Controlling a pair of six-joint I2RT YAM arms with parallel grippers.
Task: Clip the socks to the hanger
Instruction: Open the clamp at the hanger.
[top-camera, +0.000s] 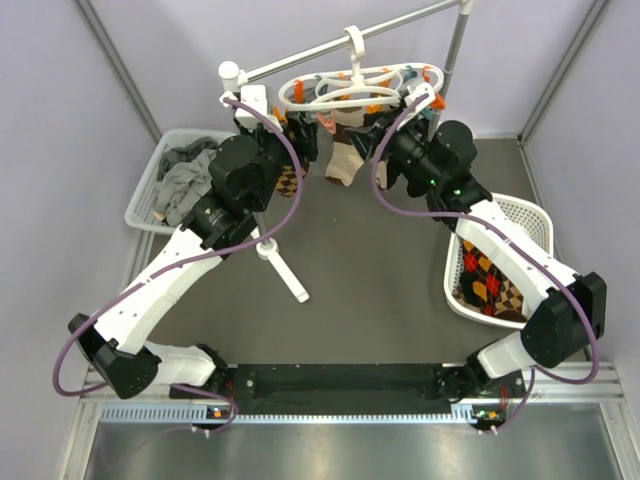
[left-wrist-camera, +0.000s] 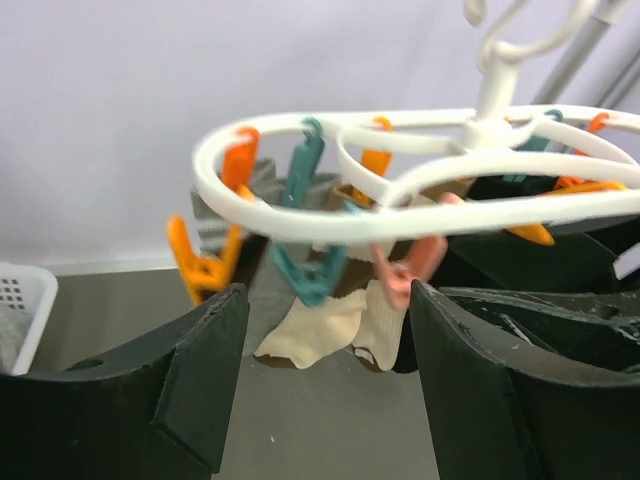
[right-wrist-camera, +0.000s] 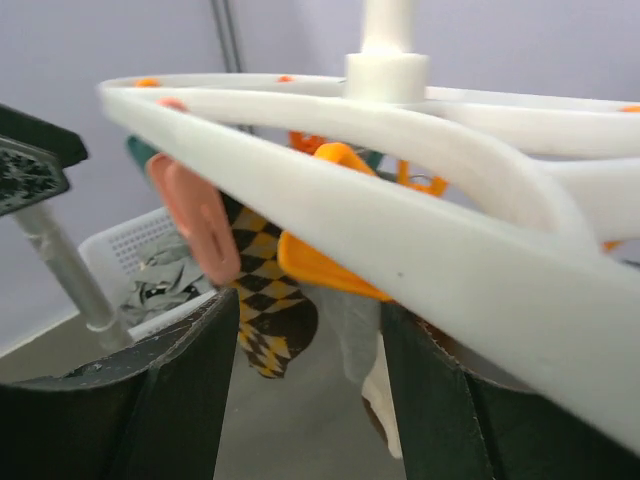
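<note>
I see the white oval hanger (top-camera: 355, 88) hooked on the rail (top-camera: 300, 62), orange and teal clips round its ring, brown-diamond socks (right-wrist-camera: 265, 320) dangling beneath it. My left gripper (left-wrist-camera: 328, 300) and right gripper (right-wrist-camera: 310, 305) flank the hanger, both parted wide, holding nothing

The left arm (top-camera: 170, 265) and right arm (top-camera: 510, 250) rise from the table's near edge, elbows splayed outward and forearms angling inward. The left claw (left-wrist-camera: 325, 290) and right claw (right-wrist-camera: 308, 305) are held high, jaws parted, gripping nothing.
</note>
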